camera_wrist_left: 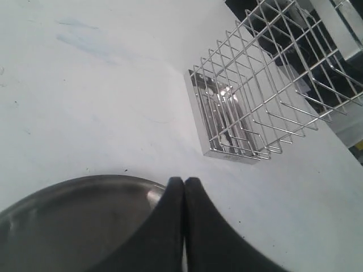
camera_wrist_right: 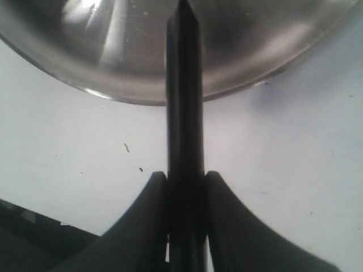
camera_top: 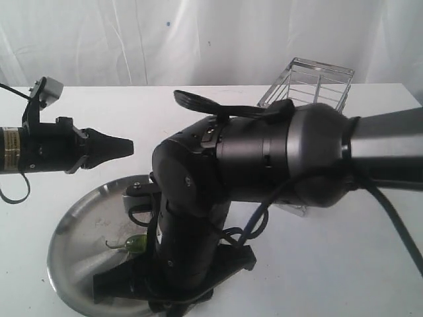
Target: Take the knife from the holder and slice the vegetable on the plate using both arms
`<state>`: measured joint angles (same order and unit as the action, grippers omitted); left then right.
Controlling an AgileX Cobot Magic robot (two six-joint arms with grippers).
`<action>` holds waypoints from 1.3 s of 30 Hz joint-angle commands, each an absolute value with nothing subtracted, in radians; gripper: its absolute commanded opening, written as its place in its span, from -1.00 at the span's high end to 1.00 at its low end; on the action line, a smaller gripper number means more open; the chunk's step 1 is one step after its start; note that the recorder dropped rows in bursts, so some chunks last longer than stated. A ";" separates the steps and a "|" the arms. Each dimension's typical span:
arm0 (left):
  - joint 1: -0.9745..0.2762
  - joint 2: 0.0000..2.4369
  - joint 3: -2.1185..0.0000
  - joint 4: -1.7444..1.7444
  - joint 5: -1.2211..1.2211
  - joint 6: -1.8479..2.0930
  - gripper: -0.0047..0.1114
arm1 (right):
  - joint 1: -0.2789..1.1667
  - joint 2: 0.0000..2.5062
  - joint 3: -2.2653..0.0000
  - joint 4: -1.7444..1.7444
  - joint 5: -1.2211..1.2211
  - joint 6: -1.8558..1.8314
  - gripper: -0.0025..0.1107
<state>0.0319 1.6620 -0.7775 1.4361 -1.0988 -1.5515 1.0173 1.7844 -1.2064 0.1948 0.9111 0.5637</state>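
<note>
The green vegetable (camera_top: 133,244) lies on the round steel plate (camera_top: 79,228), close beside the right arm, which bends down over the plate's near side. In the right wrist view my right gripper (camera_wrist_right: 186,177) is shut on the black knife (camera_wrist_right: 184,85). The knife points out over the plate's rim (camera_wrist_right: 113,85), and the vegetable is out of that view. My left gripper (camera_top: 127,146) is shut and empty, hovering above the plate's far edge. Its closed fingertips (camera_wrist_left: 176,184) sit over the plate rim (camera_wrist_left: 85,184). The chrome wire holder (camera_top: 310,82) stands at the back right.
The bulky right arm (camera_top: 264,155) fills the middle of the exterior view and hides part of the plate and the holder's base. The holder (camera_wrist_left: 249,107) shows no knife inside in the left wrist view. A white curtain hangs behind the white table.
</note>
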 commanded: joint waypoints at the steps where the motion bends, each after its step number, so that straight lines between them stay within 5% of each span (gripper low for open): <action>1: -0.014 1.654 -0.777 1.470 -1.054 -1.539 0.92 | 1.007 1.810 -1.212 0.220 0.901 0.527 0.96; 39: -0.134 1.877 -0.777 1.460 -0.959 -1.518 0.92 | 1.007 1.909 -1.212 0.270 0.843 0.471 0.96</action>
